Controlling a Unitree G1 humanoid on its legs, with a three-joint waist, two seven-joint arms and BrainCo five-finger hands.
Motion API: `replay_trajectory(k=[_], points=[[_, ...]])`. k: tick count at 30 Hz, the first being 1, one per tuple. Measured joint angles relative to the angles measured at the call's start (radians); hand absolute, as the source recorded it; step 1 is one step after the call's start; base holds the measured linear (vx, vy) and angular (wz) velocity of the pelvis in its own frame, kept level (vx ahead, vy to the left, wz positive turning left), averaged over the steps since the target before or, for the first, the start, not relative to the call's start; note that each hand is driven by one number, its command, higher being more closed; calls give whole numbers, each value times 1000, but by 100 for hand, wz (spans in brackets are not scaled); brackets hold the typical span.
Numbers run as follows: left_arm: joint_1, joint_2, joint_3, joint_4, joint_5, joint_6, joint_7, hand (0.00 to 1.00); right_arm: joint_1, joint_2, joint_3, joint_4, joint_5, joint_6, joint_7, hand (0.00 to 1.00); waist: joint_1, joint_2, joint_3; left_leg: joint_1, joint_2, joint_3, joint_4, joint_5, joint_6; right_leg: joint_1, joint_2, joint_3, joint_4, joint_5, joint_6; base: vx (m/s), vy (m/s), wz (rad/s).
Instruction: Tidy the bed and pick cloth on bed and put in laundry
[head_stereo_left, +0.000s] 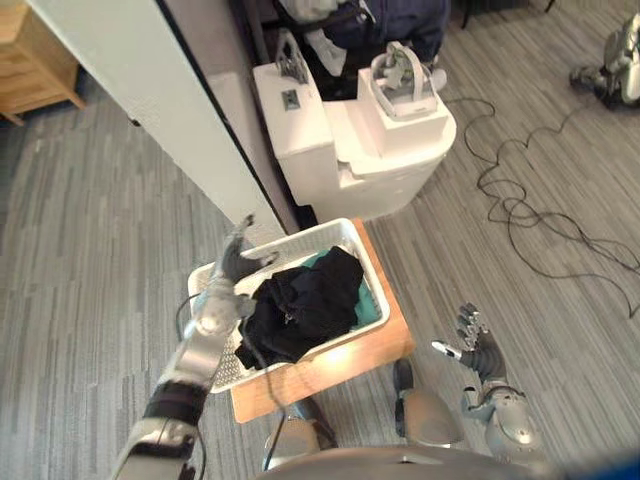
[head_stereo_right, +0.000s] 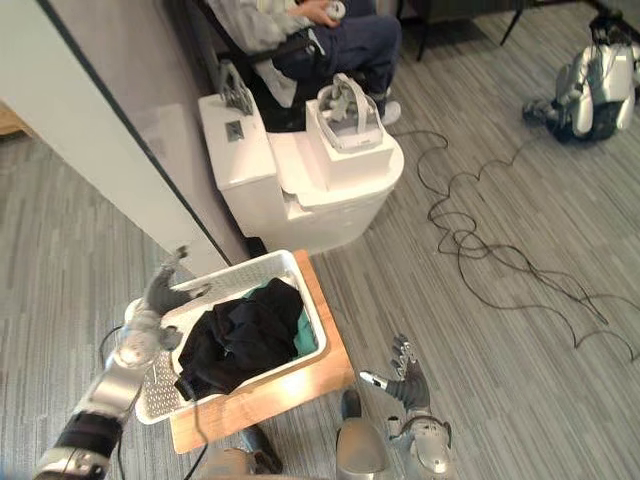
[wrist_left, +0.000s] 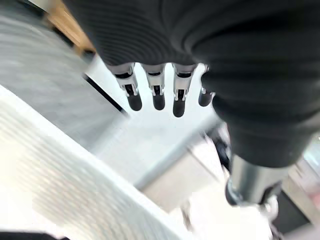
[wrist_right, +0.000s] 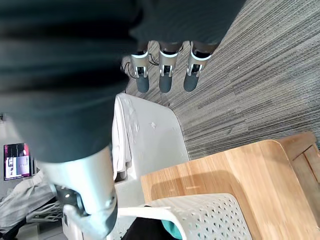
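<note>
A white perforated laundry basket (head_stereo_left: 370, 262) stands on a low wooden stand (head_stereo_left: 385, 345). Inside it lies a heap of black cloth (head_stereo_left: 300, 305) over a teal cloth (head_stereo_left: 368, 305). My left hand (head_stereo_left: 233, 268) hovers above the basket's left end with its fingers (wrist_left: 156, 92) straight and open, holding nothing. My right hand (head_stereo_left: 477, 347) hangs low to the right of the stand, over the floor, fingers (wrist_right: 165, 75) straight and empty.
A white wall panel (head_stereo_left: 150, 90) runs diagonally just left of the basket. Behind the basket stands a white machine (head_stereo_left: 350, 130), with a seated person (head_stereo_right: 300, 35) beyond it. Black cable (head_stereo_left: 530, 210) loops on the grey floor at right. Another robot (head_stereo_right: 590, 85) sits at far right.
</note>
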Motion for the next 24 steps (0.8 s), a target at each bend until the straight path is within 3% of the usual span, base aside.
replay_trajectory(k=[3, 7, 12, 15, 19, 24], points=[[112, -32, 87, -40, -65, 7, -28, 0, 30, 4, 0, 3, -39, 8, 2, 0, 21, -2, -44, 43, -2, -18, -13, 2, 0, 53, -2, -22, -7, -11, 0, 86, 0, 23], [240, -131, 184, -32, -315, 43, -88, 0, 31, 15, 2, 21, -47, 8, -4, 0, 37, -2, -108, 53, -8, -45, -19, 0, 1, 93, -9, -57, -36, -14, 3, 32, 0, 20], [321, -260, 206, 192, -473, 102, -139, 0, 4, 16, 6, 163, -73, 8, -32, 0, 54, -5, -139, 98, -15, -63, -40, 4, -2, 148, -14, -83, -48, -30, 8, -9, -8, 12], [364, -340, 241, 367, -478, 113, -149, 0, -37, 28, -13, 307, -75, 9, -50, 0, 66, -6, -158, 115, -17, -66, -68, 15, -7, 155, -11, -99, -55, -35, 6, -13, -13, 6], [395, -414, 356, 580, -444, 95, -219, 0, -79, 64, -115, 483, -32, 35, -54, 0, 82, -12, -170, 149, -17, -65, -102, 28, -12, 183, -5, -105, -57, -41, 5, 20, -9, 3], [396, -448, 409, 648, -349, 75, -205, 0, -94, 91, -204, 538, -16, 67, -27, 0, 91, -13, -180, 166, -18, -64, -120, 32, -17, 190, -1, -109, -68, -48, 6, -3, 0, 1]])
